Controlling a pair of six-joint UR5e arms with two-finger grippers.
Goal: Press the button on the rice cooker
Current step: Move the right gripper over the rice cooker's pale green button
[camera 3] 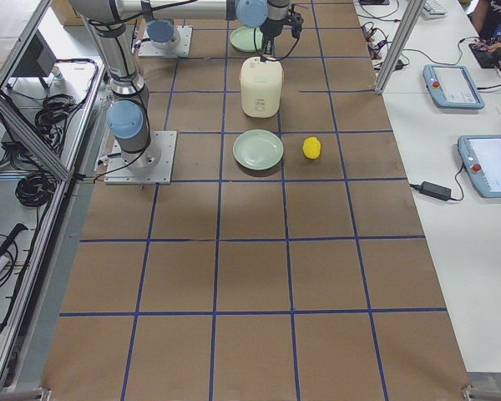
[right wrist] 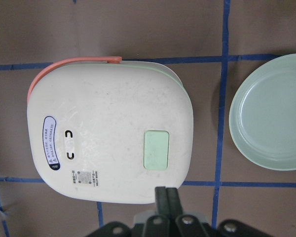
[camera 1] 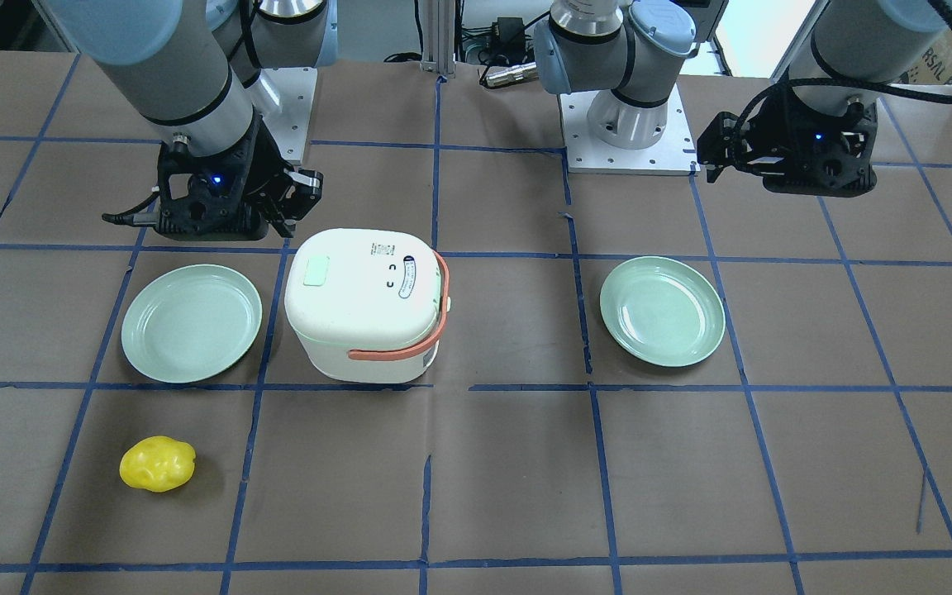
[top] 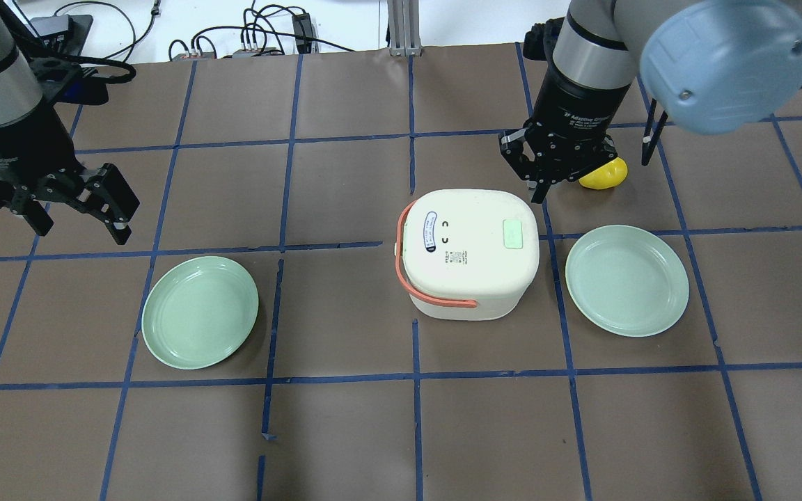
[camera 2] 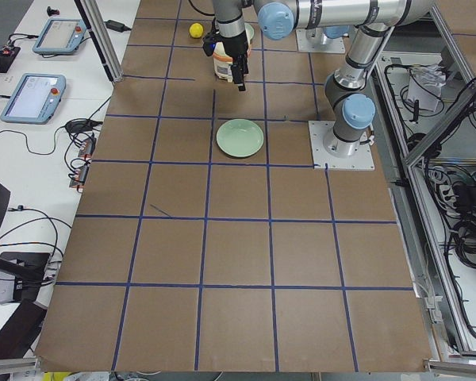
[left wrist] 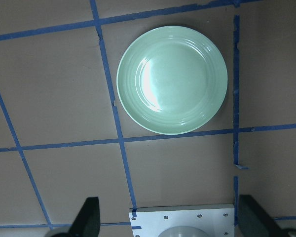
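Note:
The white rice cooker [top: 470, 278] with an orange handle stands mid-table, lid shut. A pale green button [top: 514, 233] sits on the lid near its right side. My right gripper [top: 537, 188] is shut and empty. It hangs just beyond the cooker's far right corner, above lid height. In the right wrist view the closed fingertips [right wrist: 166, 193] sit just off the lid's edge, in line with the button [right wrist: 156, 149]. My left gripper [top: 81, 223] is open and empty, far to the left. It hovers near the left plate [left wrist: 172, 79].
Two pale green plates flank the cooker, one on the left [top: 199, 312] and one on the right [top: 627, 280]. A yellow fruit-like object [top: 606, 177] lies beyond the right plate, partly behind my right gripper. The arms' base plates [camera 1: 629, 153] are at the robot's side.

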